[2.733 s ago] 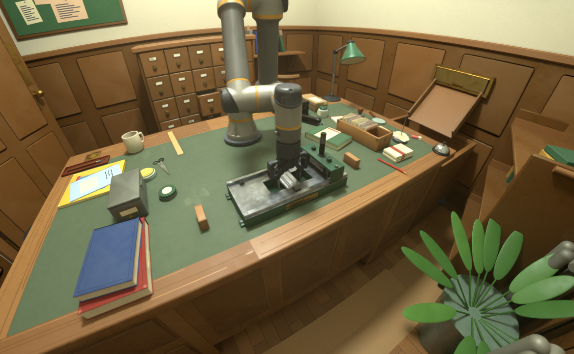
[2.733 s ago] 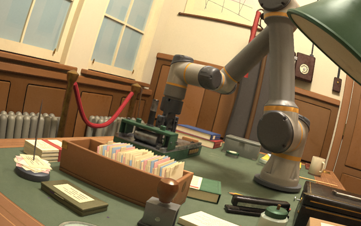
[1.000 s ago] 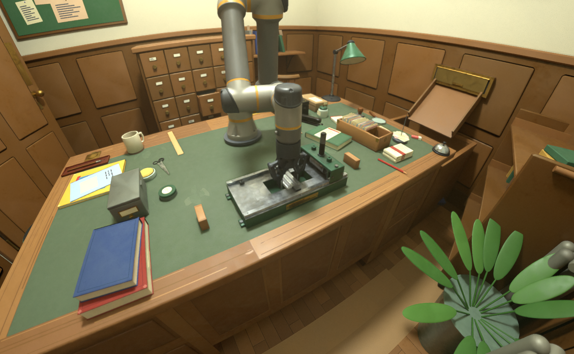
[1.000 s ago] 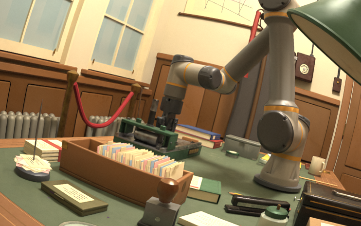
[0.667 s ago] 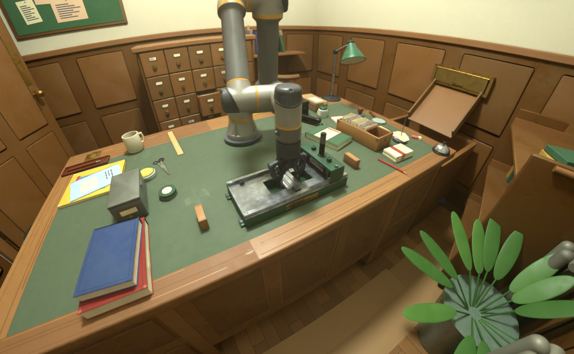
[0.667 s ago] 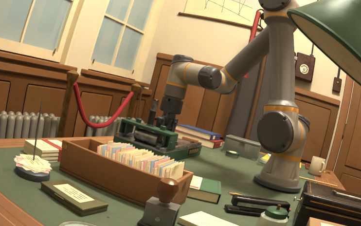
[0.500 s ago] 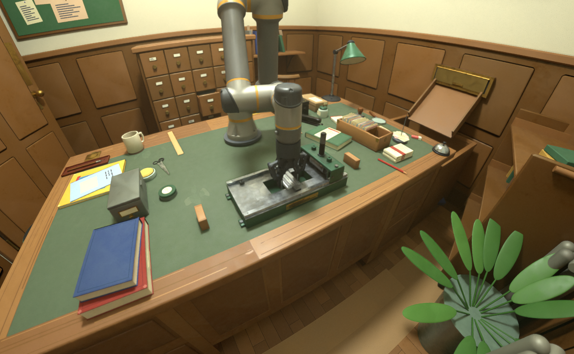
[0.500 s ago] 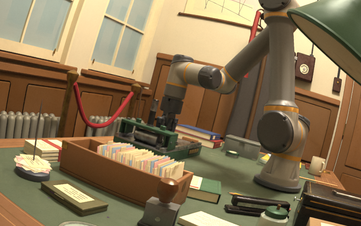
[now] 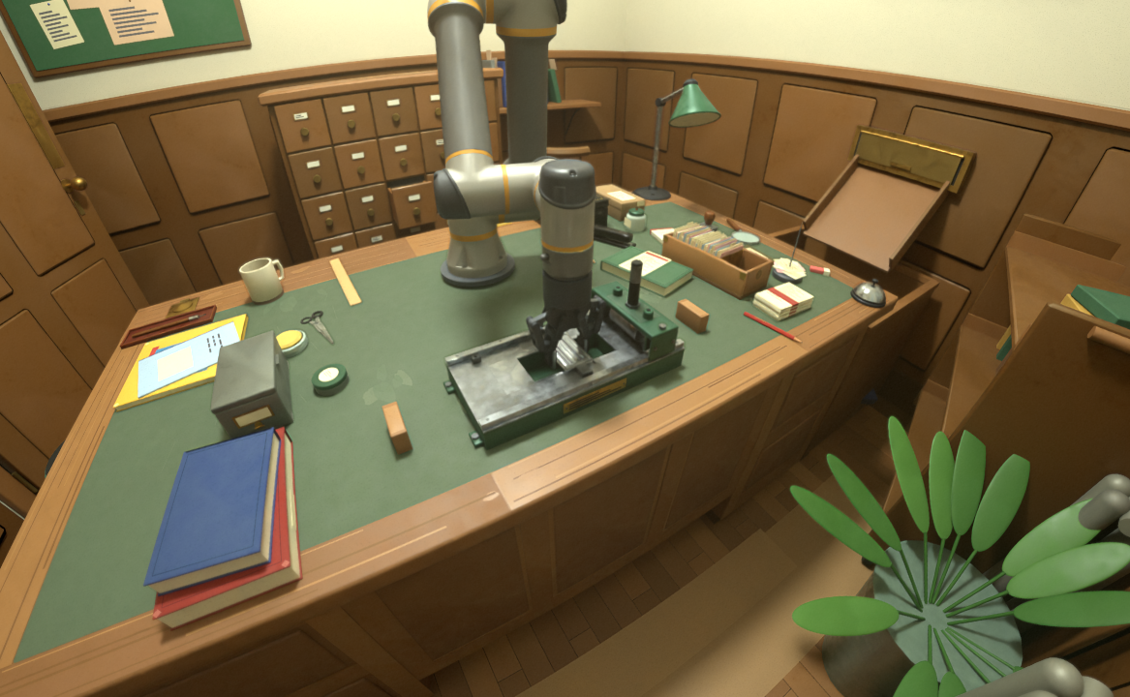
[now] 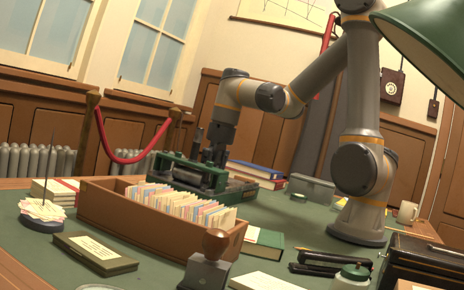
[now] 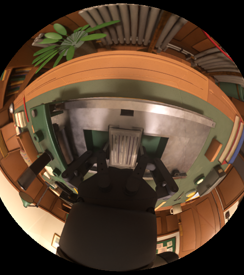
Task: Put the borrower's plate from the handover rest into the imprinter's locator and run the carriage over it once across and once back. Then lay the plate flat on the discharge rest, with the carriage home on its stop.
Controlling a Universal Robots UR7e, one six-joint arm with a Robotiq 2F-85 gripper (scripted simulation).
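The ribbed metal plate hangs tilted over the green locator recess of the imprinter. My gripper grips the plate by its sides, low over the grey bed. The green carriage with its black upright handle sits at the right end of the bed, next to my gripper. In the second side camera the carriage roller hides the plate.
A wooden card box stands behind the imprinter, with a green book beside it. Small wooden blocks lie on the desk to the right and left of the imprinter. A grey box and stacked books sit further left.
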